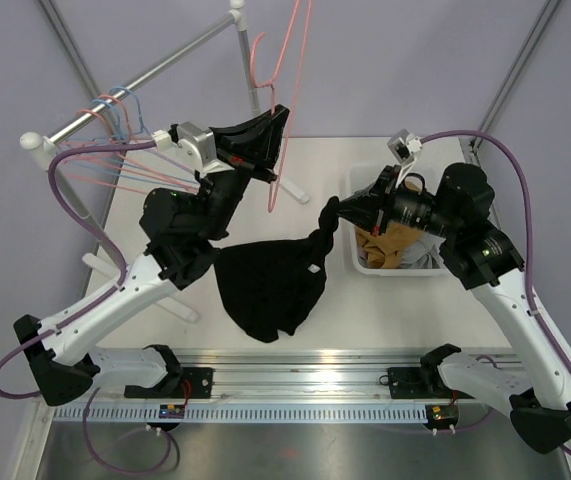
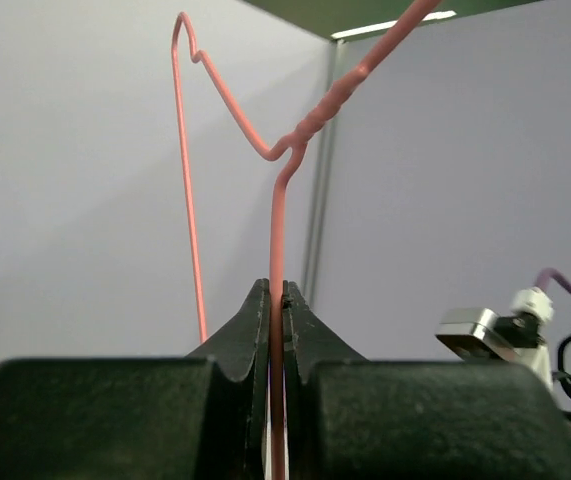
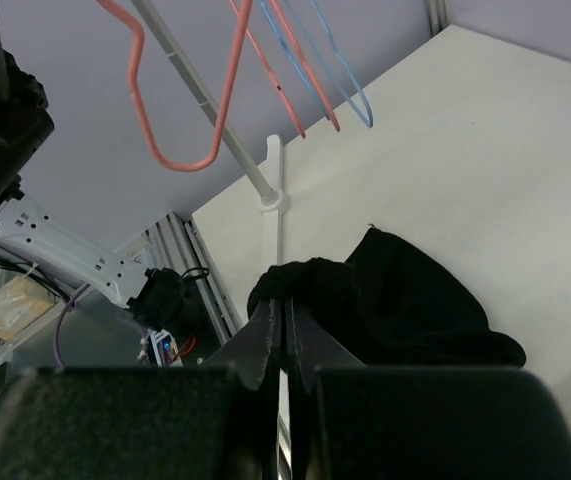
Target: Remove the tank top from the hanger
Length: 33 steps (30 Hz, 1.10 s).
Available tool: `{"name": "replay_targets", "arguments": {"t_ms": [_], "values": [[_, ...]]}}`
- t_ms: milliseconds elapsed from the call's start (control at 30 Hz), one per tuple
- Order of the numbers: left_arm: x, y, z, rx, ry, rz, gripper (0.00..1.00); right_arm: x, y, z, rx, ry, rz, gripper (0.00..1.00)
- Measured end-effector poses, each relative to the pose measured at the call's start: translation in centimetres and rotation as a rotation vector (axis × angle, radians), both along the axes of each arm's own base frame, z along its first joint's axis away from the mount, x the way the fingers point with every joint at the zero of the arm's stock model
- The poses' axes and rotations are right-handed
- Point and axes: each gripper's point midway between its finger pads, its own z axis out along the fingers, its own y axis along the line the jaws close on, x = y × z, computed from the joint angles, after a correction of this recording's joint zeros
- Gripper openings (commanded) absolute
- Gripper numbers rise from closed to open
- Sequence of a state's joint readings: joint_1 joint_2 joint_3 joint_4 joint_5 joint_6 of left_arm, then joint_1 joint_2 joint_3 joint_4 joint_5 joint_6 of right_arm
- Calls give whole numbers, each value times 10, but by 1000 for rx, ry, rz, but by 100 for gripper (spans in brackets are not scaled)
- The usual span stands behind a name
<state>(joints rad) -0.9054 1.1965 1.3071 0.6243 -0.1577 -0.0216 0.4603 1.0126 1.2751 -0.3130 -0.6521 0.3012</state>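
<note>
The tank top (image 1: 270,285) is matt black cloth, the hanger (image 2: 277,250) smooth pink coated wire.

Black tank top (image 1: 270,285) hangs in the right gripper, held by 1 edge, clear of the upright pink hanger (image 2: 276,230).

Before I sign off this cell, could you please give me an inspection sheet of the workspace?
Surface: white table, no spills seen.
Job's things: black tank top hangs from the right end effector, off the pink hanger.
Clutter: white bin with brown contents.
End effectors: left end effector shut on the hanger; right end effector shut on the tank top's edge.
Cables: purple cables along both arms.
Surroundings: rail with spare hangers.
</note>
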Motion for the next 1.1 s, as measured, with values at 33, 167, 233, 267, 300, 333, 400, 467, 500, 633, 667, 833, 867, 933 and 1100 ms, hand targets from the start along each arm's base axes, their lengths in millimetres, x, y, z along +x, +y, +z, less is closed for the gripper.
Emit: {"name": "replay_targets", "arguments": {"t_ms": [33,167,233,267,300,333,400,467,500,633,667,833,867,933,1100], "values": [[4,0,-4,3,21,20,0,-1,2,-6,-7,12,7,0],[-6,7,-18,-20,78,71,0,3,15,-50,-62,99,9,0],[-17,14,-28,-30,112,84,0,5,26,-73,-99,145,10,4],[-22,18,-33,-36,130,96,0,8,34,-92,-132,182,10,9],[-26,22,-37,-45,151,110,0,9,40,-105,-156,208,11,14],[-29,26,-39,-52,170,120,0,8,47,-120,-186,235,12,23],[-30,36,-48,-72,234,166,0,3,58,-148,-239,285,16,78],[-28,45,-59,-83,306,216,0,-2,63,-166,-277,302,16,99],[-26,49,-68,-83,347,246,0,-3,64,-172,-288,306,6,99],[-18,56,-109,-52,496,362,0,10,55,-171,-289,284,-96,100],[-16,56,-117,-42,521,385,0,12,52,-167,-281,272,-122,99],[-5,52,-163,7,646,536,0,20,40,-149,-245,227,-208,100],[-2,52,-169,16,663,571,0,22,39,-148,-243,224,-220,100],[8,50,-173,39,690,631,0,24,37,-148,-244,222,-236,100],[62,61,-144,-52,760,724,0,24,31,-146,-249,219,-260,100]]}}
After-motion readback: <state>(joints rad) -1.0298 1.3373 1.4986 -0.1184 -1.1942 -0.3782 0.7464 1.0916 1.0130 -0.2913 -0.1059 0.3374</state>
